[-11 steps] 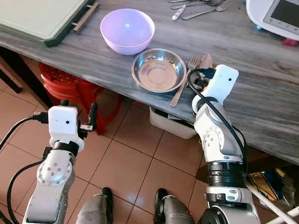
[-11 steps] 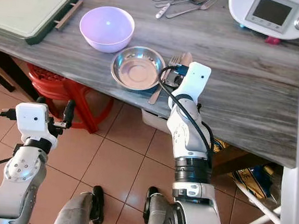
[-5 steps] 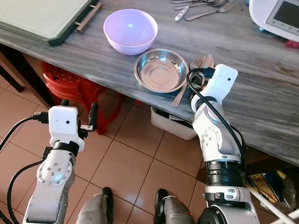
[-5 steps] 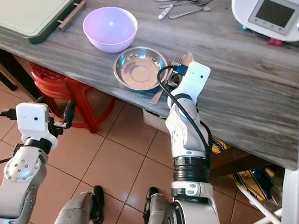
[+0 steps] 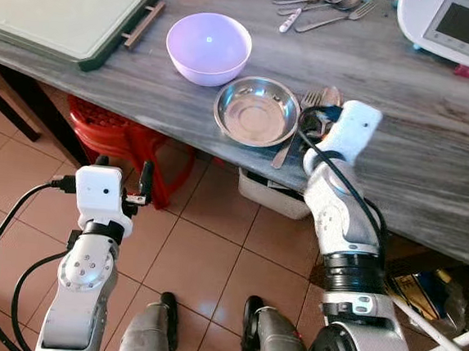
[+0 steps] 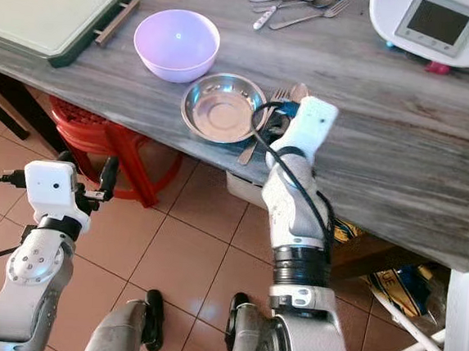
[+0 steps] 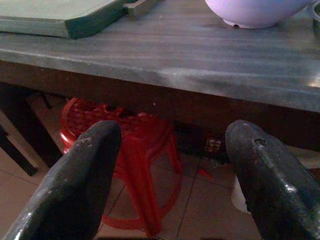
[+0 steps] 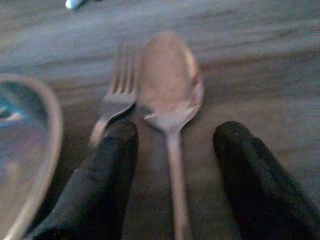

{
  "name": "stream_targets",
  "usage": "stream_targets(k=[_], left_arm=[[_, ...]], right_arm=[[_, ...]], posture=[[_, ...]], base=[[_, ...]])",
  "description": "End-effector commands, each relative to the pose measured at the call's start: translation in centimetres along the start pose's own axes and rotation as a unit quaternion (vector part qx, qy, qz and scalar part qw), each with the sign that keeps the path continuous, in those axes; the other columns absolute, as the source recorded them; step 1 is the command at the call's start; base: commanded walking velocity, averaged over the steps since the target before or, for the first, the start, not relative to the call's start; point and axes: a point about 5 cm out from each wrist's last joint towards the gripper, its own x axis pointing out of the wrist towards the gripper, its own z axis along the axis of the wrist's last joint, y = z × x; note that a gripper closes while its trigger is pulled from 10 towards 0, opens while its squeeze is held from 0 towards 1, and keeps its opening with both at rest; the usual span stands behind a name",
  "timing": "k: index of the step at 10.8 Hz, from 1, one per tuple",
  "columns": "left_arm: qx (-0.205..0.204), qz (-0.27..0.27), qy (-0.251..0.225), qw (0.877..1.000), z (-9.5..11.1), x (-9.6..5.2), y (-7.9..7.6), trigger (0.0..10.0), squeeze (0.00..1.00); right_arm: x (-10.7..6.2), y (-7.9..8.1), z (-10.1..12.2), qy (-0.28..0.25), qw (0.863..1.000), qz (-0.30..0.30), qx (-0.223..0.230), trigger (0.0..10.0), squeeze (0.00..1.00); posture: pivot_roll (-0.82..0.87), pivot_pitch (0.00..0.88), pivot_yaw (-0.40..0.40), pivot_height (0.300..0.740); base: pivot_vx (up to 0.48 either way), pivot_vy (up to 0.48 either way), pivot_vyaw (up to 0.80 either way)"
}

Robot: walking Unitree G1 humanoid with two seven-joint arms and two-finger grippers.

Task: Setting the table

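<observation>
Having slid slightly toward three o'clock, the right gripper (image 8: 172, 165) sits released astride the spoon (image 8: 170, 85), seemingly just placed beside the fork (image 8: 117, 87); the left gripper (image 7: 172, 170) hangs spread.

right gripper (image 8: 172, 175) eased slightly further onto table (image 5: 433, 160), fingers straddling spoon (image 8: 170, 90)

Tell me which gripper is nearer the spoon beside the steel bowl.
Right. The right gripper is open over the spoon, one finger on each side of its handle. The left gripper hangs below the table edge, above the floor, well away.
</observation>
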Motion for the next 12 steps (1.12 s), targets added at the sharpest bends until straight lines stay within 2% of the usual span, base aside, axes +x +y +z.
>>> stream_targets(k=[1,3,5,6,7,8,10,11,12], left_arm=[[0.002,-0.001,0.007,1.0,-0.4,-0.2,0.0,10.0,0.0],[0.001,-0.001,0.004,1.0,-0.3,-0.1,0.0,10.0,0.0],[0.002,0.001,0.0,1.0,-0.2,0.0,0.0,10.0,0.0],[0.002,0.001,-0.001,1.0,-0.2,0.1,0.0,10.0,0.0],[0.002,0.002,-0.001,1.0,-0.3,0.1,0.0,10.0,0.0],[-0.001,0.005,-0.003,1.0,-0.3,0.2,0.0,10.0,0.0],[-0.002,0.024,-0.01,1.0,-0.1,1.0,0.0,10.0,0.0],[-0.004,0.031,-0.008,0.999,-0.1,1.2,0.0,10.0,0.0],[-0.001,0.05,-0.007,0.999,0.0,1.8,0.2,10.0,0.0]], right_arm=[[-0.1,-0.2,-0.4,-0.001,1.0,-0.005,0.007,10.0,1.0],[0.0,-0.1,-0.2,-0.015,1.0,-0.002,0.015,10.0,1.0],[0.0,0.5,0.9,-0.056,0.998,0.023,0.032,10.0,1.0],[-0.1,0.7,1.6,-0.083,0.996,0.034,0.018,10.0,1.0],[-0.7,0.3,2.9,-0.14,0.989,0.035,-0.016,10.0,1.0],[-1.5,-0.3,4.0,-0.191,0.979,0.045,-0.063,10.0,1.0],[-3.0,-3.3,3.0,-0.197,0.972,0.041,-0.125,10.0,0.96],[-3.3,-3.8,2.8,-0.197,0.97,0.04,-0.138,10.0,0.96],[-4.4,-5.2,2.1,-0.189,0.966,0.042,-0.168,10.0,0.84]], posture=[[-0.01,0.294,-0.013,0.74],[-0.01,0.29,-0.012,0.74],[0.0,0.282,-0.01,0.74],[-0.01,0.276,-0.009,0.74],[-0.01,0.253,-0.009,0.74],[-0.01,0.235,-0.012,0.74],[-0.02,0.209,-0.022,0.74],[-0.02,0.204,-0.02,0.74],[-0.03,0.199,-0.014,0.74]], base=[[0.0,0.0,0.0],[0.0,0.0,0.0],[0.0,0.0,0.0],[0.0,0.0,0.0],[0.0,0.0,0.0],[0.0,0.0,0.0],[0.0,0.0,0.0],[0.0,0.0,0.0],[0.0,0.0,0.0]])
